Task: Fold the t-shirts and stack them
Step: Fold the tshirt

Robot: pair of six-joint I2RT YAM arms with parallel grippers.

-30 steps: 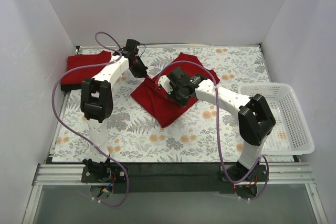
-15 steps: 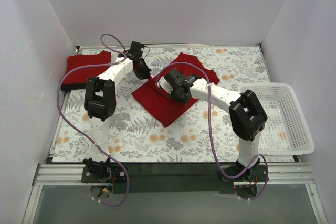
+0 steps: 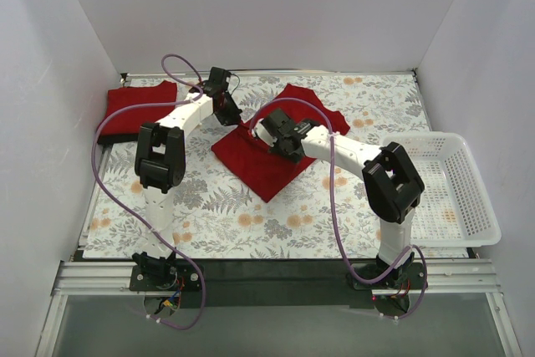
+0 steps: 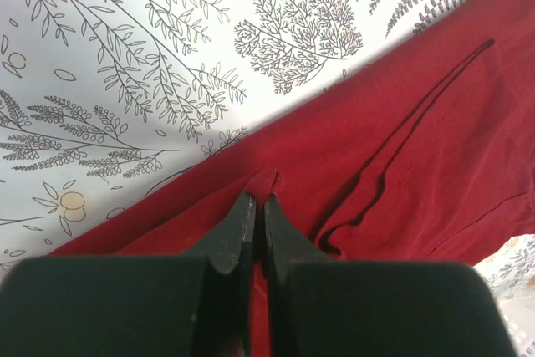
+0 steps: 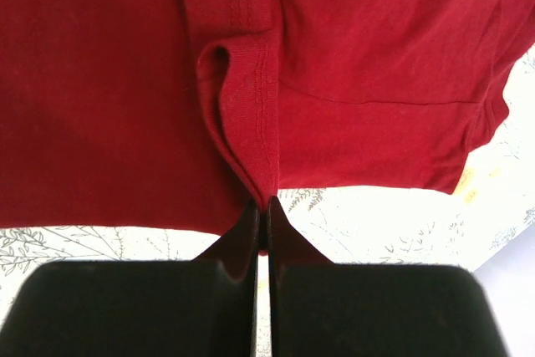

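The left claw is pinched tight on a raised ridge of the red t-shirt. The right claw is clamped on that shirt's stitched hem. The shirt lies mid-counter. A folded red t-shirt sits far left, and a white lattice basket sits at the right.
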